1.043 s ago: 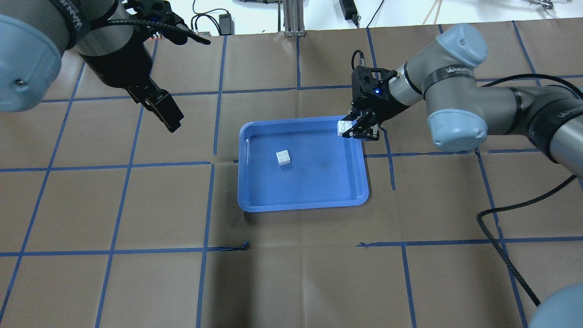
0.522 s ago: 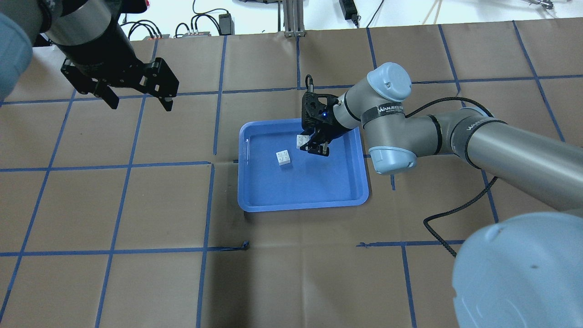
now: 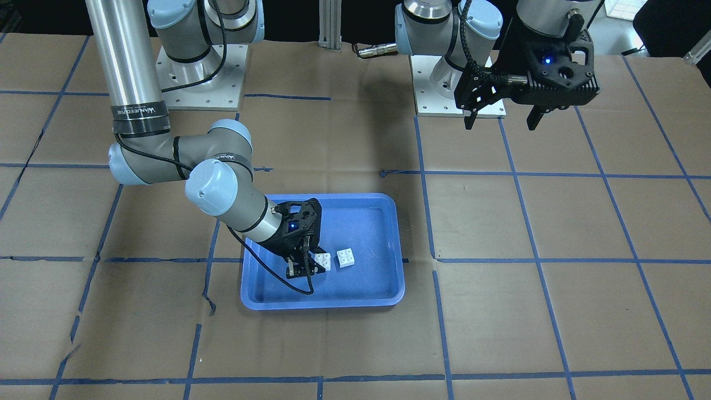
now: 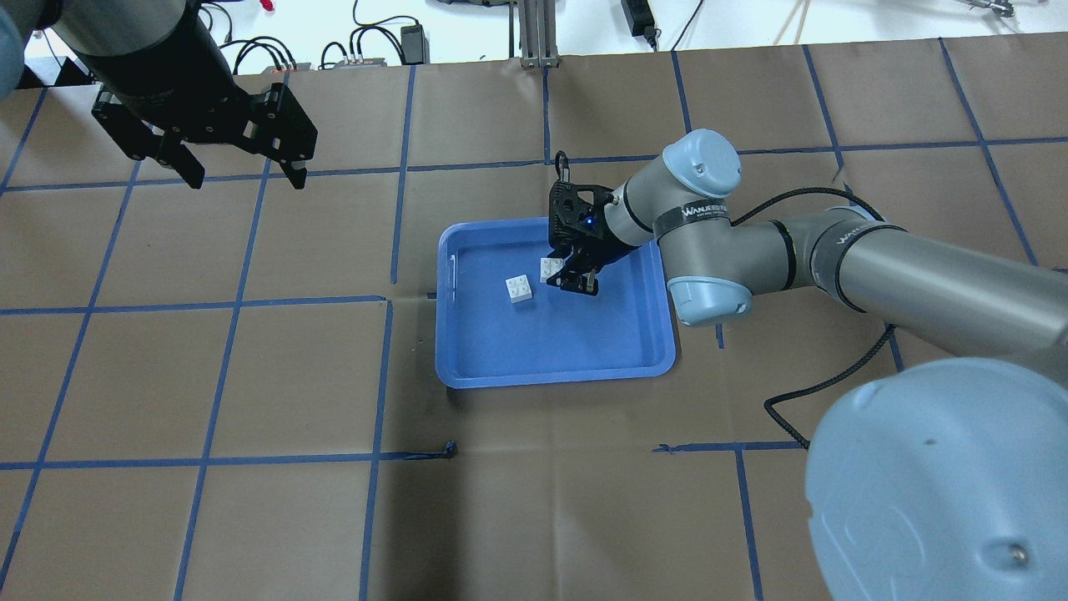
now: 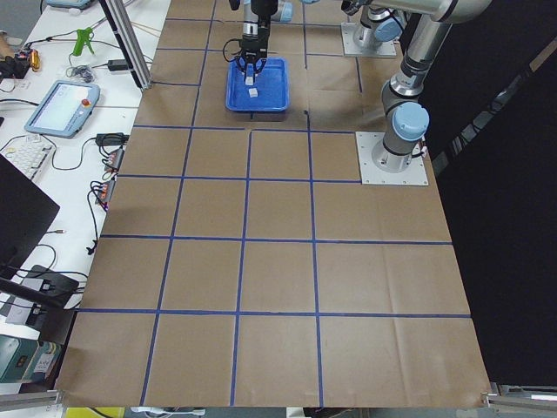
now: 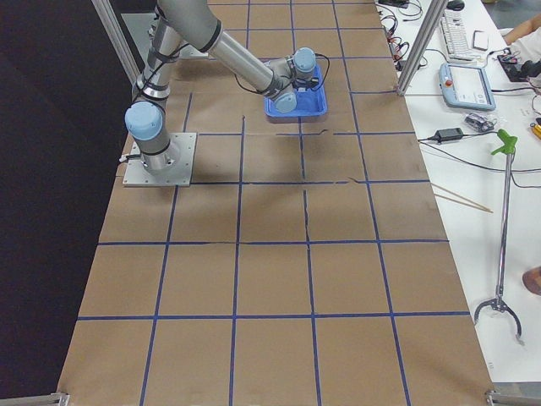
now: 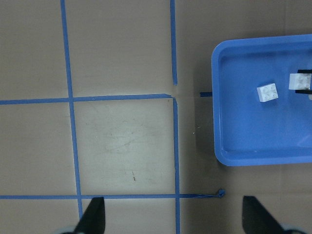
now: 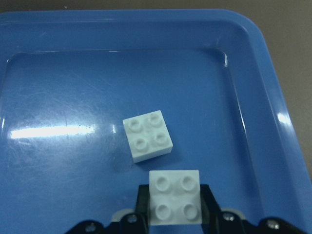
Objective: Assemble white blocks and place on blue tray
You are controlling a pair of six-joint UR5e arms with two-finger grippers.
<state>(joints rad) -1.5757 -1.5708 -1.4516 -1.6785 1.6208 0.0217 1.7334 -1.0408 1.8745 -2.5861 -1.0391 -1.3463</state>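
The blue tray (image 4: 584, 359) lies mid-table. One white block (image 4: 520, 288) rests studs up on the tray's floor. My right gripper (image 4: 566, 277) is shut on the second white block (image 4: 551, 269) and holds it low over the tray, just right of the loose one. In the right wrist view the held block (image 8: 175, 197) sits between the fingers, a small gap from the loose block (image 8: 147, 135). My left gripper (image 4: 246, 177) is open and empty, high over the far left of the table, well away from the tray (image 7: 253, 141).
Brown paper with a blue tape grid covers the table. The right arm's black cable (image 4: 826, 384) loops over the table right of the tray. Cables and power bricks (image 4: 413, 42) lie beyond the far edge. The arm bases (image 3: 461, 83) stand on the near side of the tray.
My right gripper has carried its white block from the tray's far right corner leftward and down, close to the loose block. My left gripper has turned and drawn back to the far left.
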